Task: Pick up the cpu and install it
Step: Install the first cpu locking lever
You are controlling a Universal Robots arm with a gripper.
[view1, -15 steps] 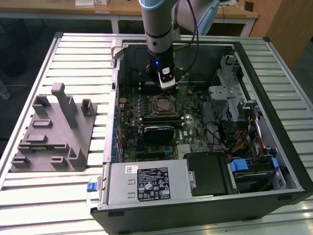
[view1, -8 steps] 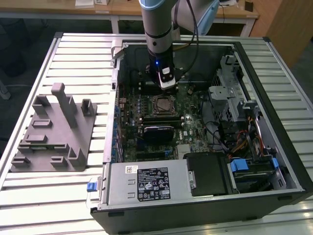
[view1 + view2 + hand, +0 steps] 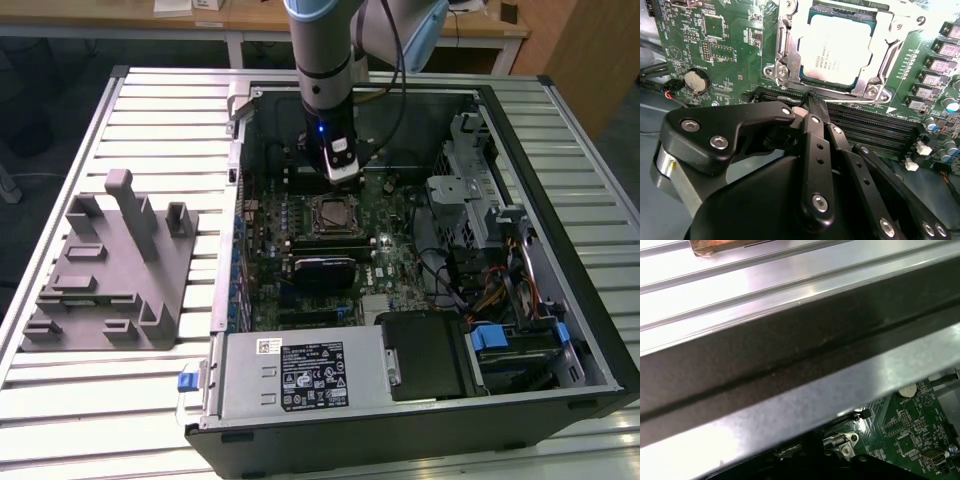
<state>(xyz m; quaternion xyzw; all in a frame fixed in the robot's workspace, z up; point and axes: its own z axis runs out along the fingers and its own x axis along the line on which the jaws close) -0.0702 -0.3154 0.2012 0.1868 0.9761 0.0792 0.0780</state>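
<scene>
Second wrist view: cpu (image 3: 837, 47) in socket (image 3: 785, 55); jaws apparently together, tips half hidden.

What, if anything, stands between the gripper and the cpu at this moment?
Only the rim of the metal socket frame. In the second wrist view the cpu lies within that frame, and the shut gripper hangs just beside it; nothing else visible lies between them.

Silvery-beige cpu (image 3: 837, 50) with a thin darker rim; green motherboard (image 3: 715, 55); glossy black gripper (image 3: 812, 100); plain grey fixture (image 3: 110, 270) at the exterior view's left; ribbed silver table (image 3: 160, 110).
</scene>
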